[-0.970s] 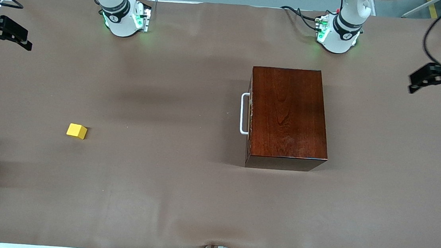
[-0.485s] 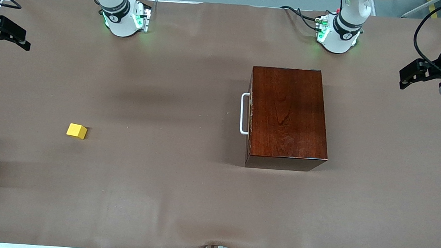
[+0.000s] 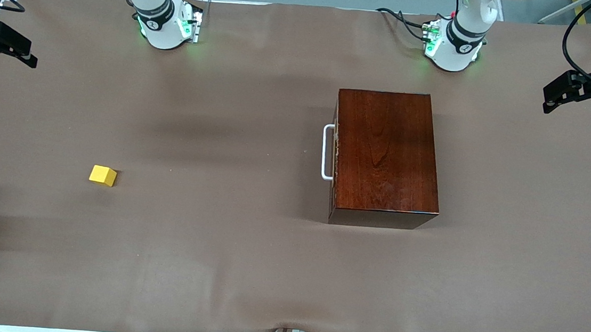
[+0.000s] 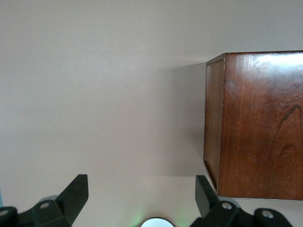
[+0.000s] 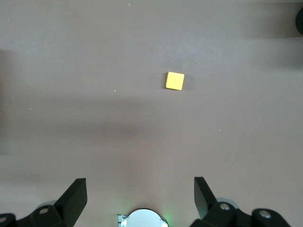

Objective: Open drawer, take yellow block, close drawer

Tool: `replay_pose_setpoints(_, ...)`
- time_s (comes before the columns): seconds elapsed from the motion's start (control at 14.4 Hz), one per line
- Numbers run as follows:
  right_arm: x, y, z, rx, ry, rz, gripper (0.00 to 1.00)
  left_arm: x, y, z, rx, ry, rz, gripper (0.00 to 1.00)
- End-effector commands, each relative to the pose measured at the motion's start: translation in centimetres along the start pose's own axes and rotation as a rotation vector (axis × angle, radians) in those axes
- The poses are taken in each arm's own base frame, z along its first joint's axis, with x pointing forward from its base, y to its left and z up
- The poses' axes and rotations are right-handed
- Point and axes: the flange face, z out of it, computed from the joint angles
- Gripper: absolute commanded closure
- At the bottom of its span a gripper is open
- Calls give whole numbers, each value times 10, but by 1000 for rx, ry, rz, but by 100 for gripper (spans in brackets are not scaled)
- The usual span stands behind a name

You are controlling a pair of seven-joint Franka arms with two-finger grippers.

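Observation:
The dark reddish-brown wooden box (image 3: 387, 152) stands mid-table toward the left arm's end. Its drawer is pushed in, and only the white bar handle (image 3: 327, 151) shows, facing the right arm's end. The yellow block (image 3: 102, 175) lies on the bare table toward the right arm's end, far from the box. My left gripper (image 3: 553, 97) hangs open and empty at the left arm's end; its wrist view (image 4: 142, 194) shows a box corner (image 4: 255, 123). My right gripper (image 3: 5, 54) hangs open and empty at the right arm's end; its wrist view (image 5: 140, 194) shows the block (image 5: 175, 81).
A brown cloth (image 3: 212, 265) covers the whole table. The two arm bases (image 3: 166, 23) (image 3: 453, 46) stand along the table's edge farthest from the front camera. Black cables (image 3: 573, 46) hang by the left arm.
My left gripper swung in toward the box, then drew back toward its end of the table. My right gripper crept slightly outward. The box and block have not moved.

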Motion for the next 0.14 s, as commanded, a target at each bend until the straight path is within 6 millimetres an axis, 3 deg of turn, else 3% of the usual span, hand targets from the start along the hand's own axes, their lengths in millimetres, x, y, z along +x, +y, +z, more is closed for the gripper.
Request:
replay_pose_setpoints(0.0,-2,-4,-3,10,9,-9,0,0,-5,-8,-19,13,13,0)
replay_pose_setpoints(0.07,-1,-8,-4,6,11,-16,0,3,-5,-9,-21,16,14,0)
